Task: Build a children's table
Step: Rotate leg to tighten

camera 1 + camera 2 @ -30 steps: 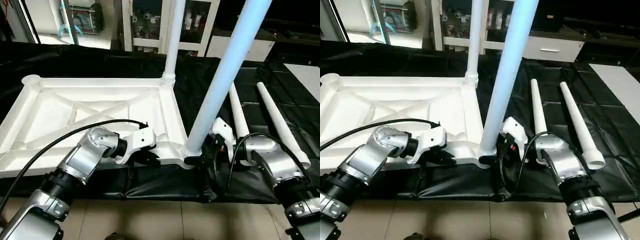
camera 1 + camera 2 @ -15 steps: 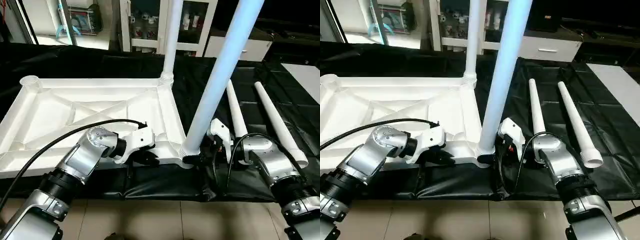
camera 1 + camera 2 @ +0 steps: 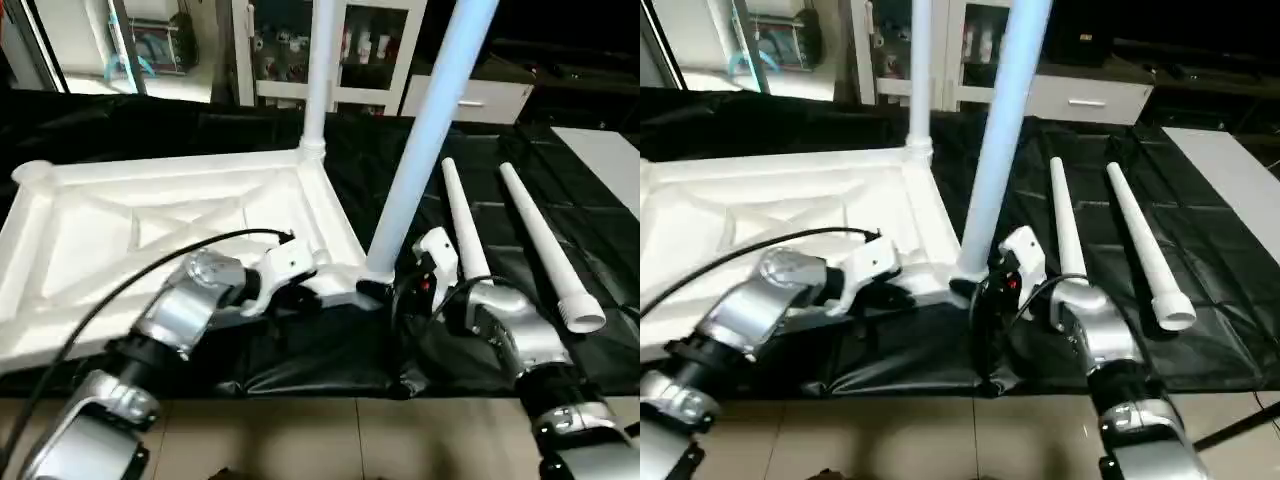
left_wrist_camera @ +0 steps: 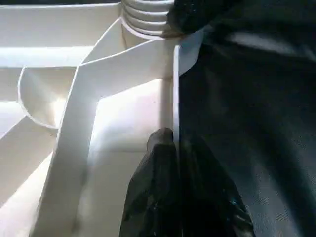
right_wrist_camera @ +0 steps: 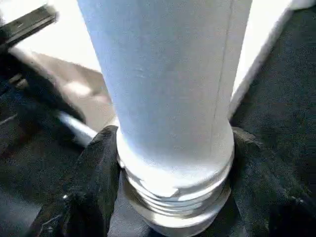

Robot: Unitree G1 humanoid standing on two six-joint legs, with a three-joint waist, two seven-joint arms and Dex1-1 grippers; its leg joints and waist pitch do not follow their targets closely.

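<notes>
The right hand [image 5: 173, 197] grips the base of an upright leg [image 3: 425, 140], one black finger [image 5: 94, 182] on each side of the tube just above its threaded collar [image 5: 173, 202]. That leg stands tilted in the near right corner socket of the upturned children's tabletop [image 3: 150, 225].

The left hand [image 4: 175, 187] is pressed together on the tabletop's thin near rim, pinching the wall between its fingers just beside that same corner.

The tabletop lies ribbed side up on a black sheet [image 3: 330, 350], its X-bracing showing. A second leg [image 3: 318, 70] stands upright in the far right corner socket.

Two loose legs [image 3: 465, 215] [image 3: 545, 245] lie side by side on the black sheet to the right of the tabletop, near the right arm, the outer one's open end toward the camera.

Behind stands a white cabinet with glass doors [image 3: 340, 45].
</notes>
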